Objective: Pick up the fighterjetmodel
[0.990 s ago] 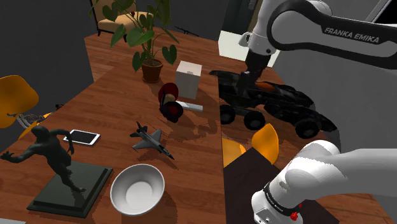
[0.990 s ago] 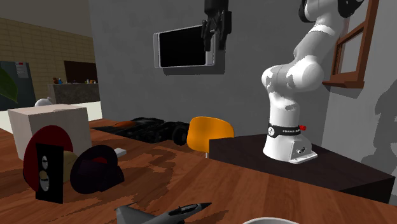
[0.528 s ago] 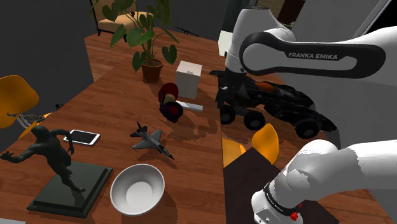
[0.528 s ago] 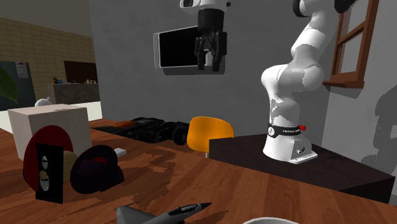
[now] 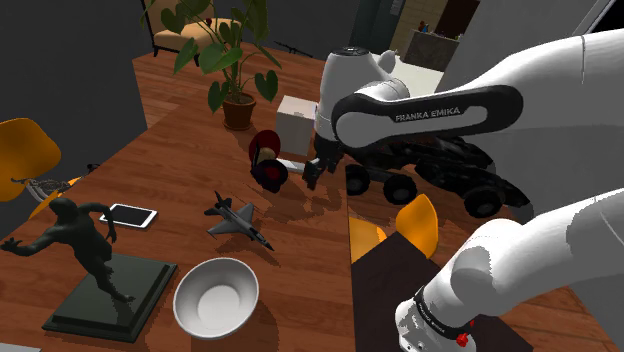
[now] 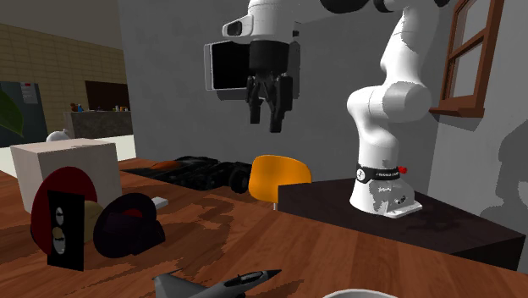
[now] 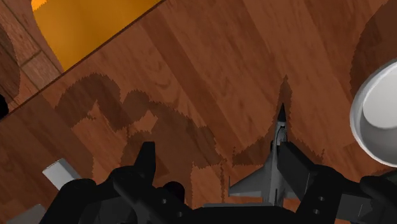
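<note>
The fighter jet model point(image 5: 237, 219) is small and grey. It lies flat on the wooden table point(image 5: 310, 260), between the phone and the table's right edge in the shoulder view. Its nose and wing point(image 6: 216, 286) show at the bottom of the second exterior view. My black gripper point(image 5: 318, 170) hangs in the air above the table. It is up and to the right of the jet in the shoulder view, near the dark red object. Its fingers stand apart with nothing between them point(image 6: 264, 110). In the wrist view the jet point(image 7: 270, 181) lies partly behind one fingertip point(image 7: 292, 159), below the open gripper point(image 7: 219, 156).
A white bowl point(image 5: 216, 296), a dark statue on a base point(image 5: 85, 250) and a phone point(image 5: 130, 215) lie near the jet. A potted plant point(image 5: 232, 70), a white box point(image 5: 296, 124), a dark red round object point(image 5: 268, 160) and a black toy vehicle point(image 5: 440, 165) stand farther back. An orange chair point(image 5: 418, 225) is by the stand.
The arm has swung down and toward the shoulder view's left, carrying the open gripper from above the black vehicle to over the table by the dark red object. The jet has not moved.
</note>
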### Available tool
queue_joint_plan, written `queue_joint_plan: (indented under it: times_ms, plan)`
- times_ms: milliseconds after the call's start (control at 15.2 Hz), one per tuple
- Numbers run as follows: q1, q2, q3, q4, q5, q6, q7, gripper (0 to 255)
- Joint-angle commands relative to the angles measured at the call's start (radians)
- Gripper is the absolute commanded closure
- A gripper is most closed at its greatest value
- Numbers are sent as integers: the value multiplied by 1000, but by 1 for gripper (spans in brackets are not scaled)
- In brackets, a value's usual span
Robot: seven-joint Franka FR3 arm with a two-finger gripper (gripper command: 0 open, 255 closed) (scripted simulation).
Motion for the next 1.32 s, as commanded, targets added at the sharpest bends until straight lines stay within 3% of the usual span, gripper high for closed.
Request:
queue_joint_plan:
  times_ms: [0,330,660,1254]
  plan:
    - [2,63,25,0,-10,65,31,0]
    - [3,243,84,44,-72,195,127,0]
    - [15,439,121,123,-186,294,250,0]
    - [118,787,88,341,-408,379,451,0]
